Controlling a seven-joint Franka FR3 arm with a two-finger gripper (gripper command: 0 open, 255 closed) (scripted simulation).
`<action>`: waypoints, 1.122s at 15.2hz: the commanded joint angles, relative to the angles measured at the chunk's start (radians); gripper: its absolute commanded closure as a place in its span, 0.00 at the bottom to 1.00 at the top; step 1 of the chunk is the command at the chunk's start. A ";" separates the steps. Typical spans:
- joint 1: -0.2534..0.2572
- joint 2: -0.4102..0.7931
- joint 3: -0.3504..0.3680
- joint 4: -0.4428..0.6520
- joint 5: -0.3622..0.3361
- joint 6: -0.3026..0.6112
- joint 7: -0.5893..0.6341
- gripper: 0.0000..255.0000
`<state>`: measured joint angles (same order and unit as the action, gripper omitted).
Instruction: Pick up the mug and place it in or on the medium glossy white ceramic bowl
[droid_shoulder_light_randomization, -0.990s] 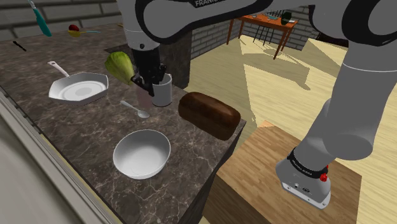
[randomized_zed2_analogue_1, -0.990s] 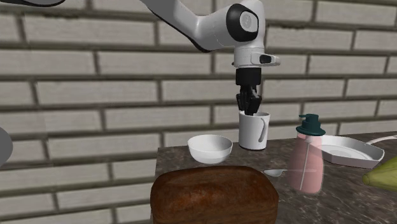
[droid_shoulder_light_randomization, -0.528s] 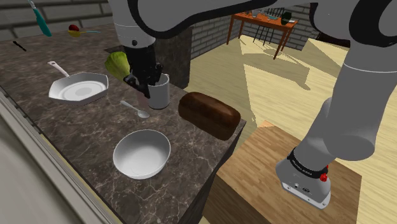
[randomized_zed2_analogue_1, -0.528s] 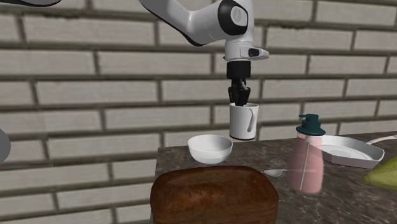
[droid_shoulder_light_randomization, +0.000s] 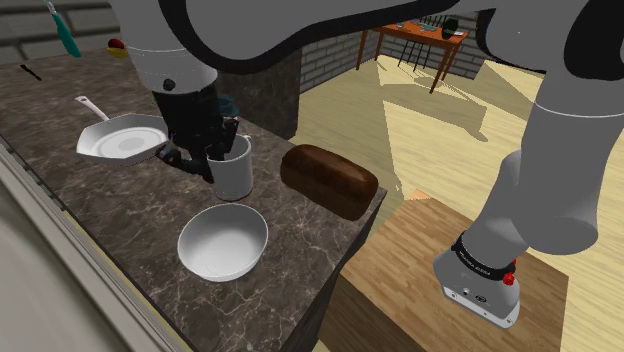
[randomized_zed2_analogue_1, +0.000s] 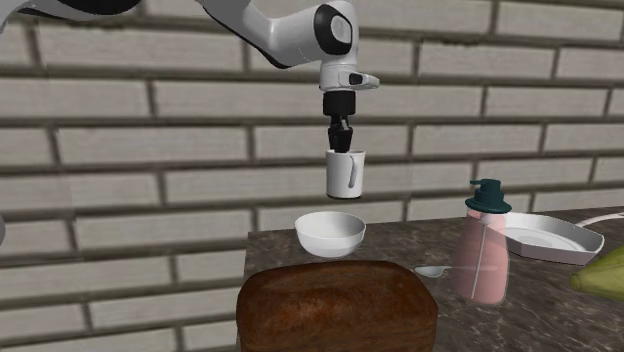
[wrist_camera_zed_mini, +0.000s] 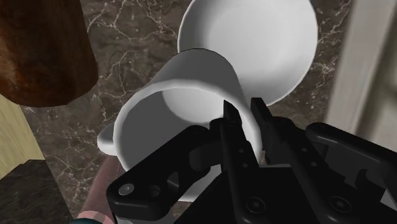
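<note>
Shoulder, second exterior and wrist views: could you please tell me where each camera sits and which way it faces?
Shoulder: beside the stand, looking down over the counter; arm and stand show.
Second exterior: low behind the loaf, facing the brick wall; arm and gripper show.
Wrist: on the gripper, looking down past its fingers.
All share the held mug and the bowl.
</note>
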<state>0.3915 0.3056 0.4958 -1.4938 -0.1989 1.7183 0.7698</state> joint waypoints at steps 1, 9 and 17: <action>0.038 0.025 0.013 0.039 -0.013 -0.021 0.047 1.00; 0.054 0.042 0.016 -0.028 -0.024 0.058 0.084 1.00; 0.050 0.059 0.010 -0.114 -0.037 0.157 0.097 1.00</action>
<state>0.4387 0.3588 0.5060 -1.6010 -0.2319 1.8635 0.8613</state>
